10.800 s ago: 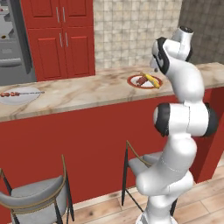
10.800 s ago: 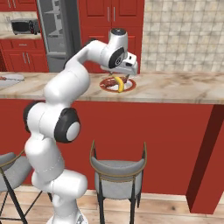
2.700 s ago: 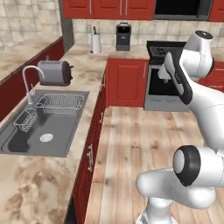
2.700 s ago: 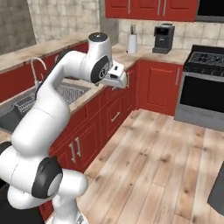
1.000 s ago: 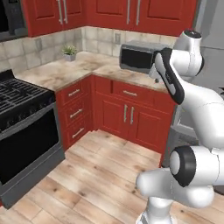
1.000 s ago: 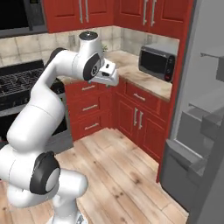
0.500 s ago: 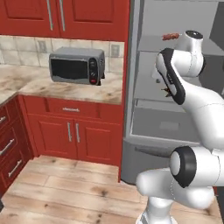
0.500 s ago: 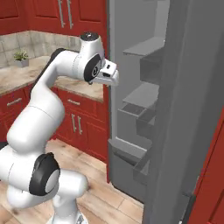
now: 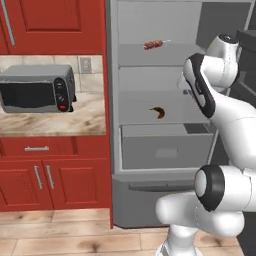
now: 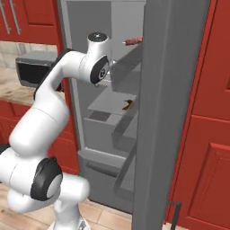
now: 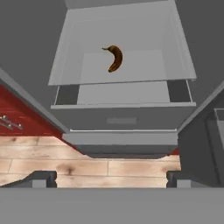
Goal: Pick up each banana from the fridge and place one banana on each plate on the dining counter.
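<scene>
- The open fridge is being faced, and the brown banana is being shown lying flat on a pale shelf, at about twelve o'clock in the hand view.
- In the left base view that banana is being seen on the middle shelf, just above the wide drawer.
- The gripper is being held well back from the shelf, with its jaws standing wide apart and nothing between them.
- The meat skewer is being seen on the shelf above, at twelve o'clock from the banana; it is not being asked for.
- A long reach inward is judged to be needed, and the shelf above is being regarded as a hazard: the wrist could be knocked against its edge if the hand is being brought in too high.
- The banana is curved and lying flat, so it could be pushed toward the back wall or rolled aside if the fingers are being lowered off-centre.
- The fridge door is being seen close at three o'clock of the arm in the right base view, and the elbow could be caught on it.
</scene>
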Tool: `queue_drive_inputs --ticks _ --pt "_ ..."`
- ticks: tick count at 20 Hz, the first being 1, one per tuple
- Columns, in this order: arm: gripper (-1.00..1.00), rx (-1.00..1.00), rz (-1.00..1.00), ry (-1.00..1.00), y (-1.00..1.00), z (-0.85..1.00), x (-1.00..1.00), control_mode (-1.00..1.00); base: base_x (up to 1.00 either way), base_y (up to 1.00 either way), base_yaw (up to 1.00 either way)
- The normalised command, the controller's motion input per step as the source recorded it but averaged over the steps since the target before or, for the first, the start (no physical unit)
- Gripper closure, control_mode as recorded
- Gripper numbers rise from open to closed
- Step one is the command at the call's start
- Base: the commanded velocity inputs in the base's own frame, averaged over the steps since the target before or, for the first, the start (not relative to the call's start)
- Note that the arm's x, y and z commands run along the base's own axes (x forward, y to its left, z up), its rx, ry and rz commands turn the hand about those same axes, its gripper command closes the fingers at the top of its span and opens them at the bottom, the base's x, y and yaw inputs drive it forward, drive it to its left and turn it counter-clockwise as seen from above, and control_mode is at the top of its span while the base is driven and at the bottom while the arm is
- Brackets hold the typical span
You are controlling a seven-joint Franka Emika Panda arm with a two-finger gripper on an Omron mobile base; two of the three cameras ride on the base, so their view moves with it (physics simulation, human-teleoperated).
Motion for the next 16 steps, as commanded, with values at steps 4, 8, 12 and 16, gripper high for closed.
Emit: queue_drive_inputs --ticks 4,8,12,16 --pt "-1.00 0.00 0.00 0.00 0.00 0.00 0.00 1.00 0.65 0.21 -0.10" --pt "-1.00 0.00 0.00 0.00 0.00 0.00 0.00 1.00 0.83 0.34 0.00" --pt "-1.00 0.00 0.00 0.00 0.00 0.00 0.00 1.00 0.54 0.03 -0.04" --pt "-1.00 0.00 0.00 0.00 0.00 0.00 0.00 1.00 0.12 0.02 -0.18"
